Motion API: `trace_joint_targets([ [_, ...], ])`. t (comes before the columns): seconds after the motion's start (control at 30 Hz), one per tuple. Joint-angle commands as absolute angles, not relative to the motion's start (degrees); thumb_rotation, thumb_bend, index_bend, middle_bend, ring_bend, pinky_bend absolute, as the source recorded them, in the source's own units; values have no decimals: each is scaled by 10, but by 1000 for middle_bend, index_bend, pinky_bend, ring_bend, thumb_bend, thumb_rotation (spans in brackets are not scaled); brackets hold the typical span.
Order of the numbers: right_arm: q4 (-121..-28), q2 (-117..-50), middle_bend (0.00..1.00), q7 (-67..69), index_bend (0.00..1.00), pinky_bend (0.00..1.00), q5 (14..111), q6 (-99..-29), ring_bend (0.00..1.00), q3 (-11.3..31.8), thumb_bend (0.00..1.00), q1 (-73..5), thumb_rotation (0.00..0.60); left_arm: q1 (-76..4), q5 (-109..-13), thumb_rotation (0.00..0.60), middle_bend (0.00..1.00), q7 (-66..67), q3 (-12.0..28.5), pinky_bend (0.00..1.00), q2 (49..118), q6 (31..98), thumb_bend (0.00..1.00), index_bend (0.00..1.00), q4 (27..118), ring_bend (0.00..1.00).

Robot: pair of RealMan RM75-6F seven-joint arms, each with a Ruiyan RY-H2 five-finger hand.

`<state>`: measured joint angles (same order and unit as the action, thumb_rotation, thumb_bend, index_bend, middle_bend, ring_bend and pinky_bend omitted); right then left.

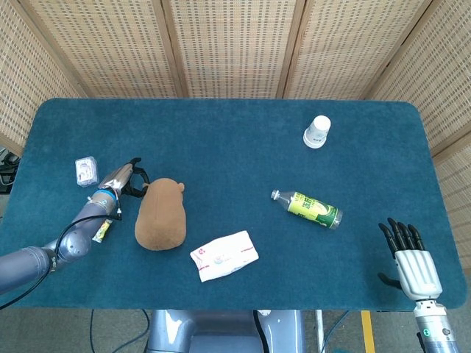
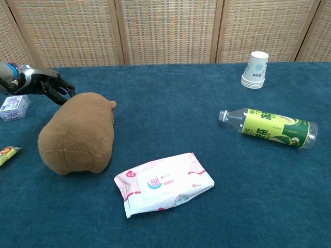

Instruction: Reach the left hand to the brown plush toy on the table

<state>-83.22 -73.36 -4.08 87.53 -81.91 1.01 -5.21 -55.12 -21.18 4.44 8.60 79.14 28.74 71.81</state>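
Right hand [image 1: 411, 257] seen only from head view, fingers spread, empty. Left hand [image 2: 47, 86] beside brown plush toy [image 2: 78, 133], fingers apart, gripping nothing.

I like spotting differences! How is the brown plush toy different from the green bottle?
The brown plush toy is fuzzy, plain brown and chunky; the green bottle is smooth, see-through plastic with a green label, and slimmer. The toy lies by the left robot hand; the bottle lies far from it, nearer the paper cups. Both lie on the blue table.
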Motion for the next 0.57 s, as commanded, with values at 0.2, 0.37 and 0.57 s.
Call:
trace_joint_targets([
  [0.2, -831, -734, 0, -40, 0, 0, 877, -820, 0, 10, 81, -52, 600, -547, -227, 600, 0, 34, 88, 0, 782, 294, 484, 584, 733, 0],
  [0.37, -835, -733, 0, -40, 0, 0, 878, -821, 0, 10, 81, -53, 600, -545, -232, 600, 0, 30, 85, 0, 778, 295, 483, 583, 739, 0],
  [0.57, -839, -733, 0, -44, 0, 0, 878, -821, 0, 9, 82, -53, 600, -544, -238, 600, 0, 24, 83, 0, 772, 296, 483, 582, 742, 0],
])
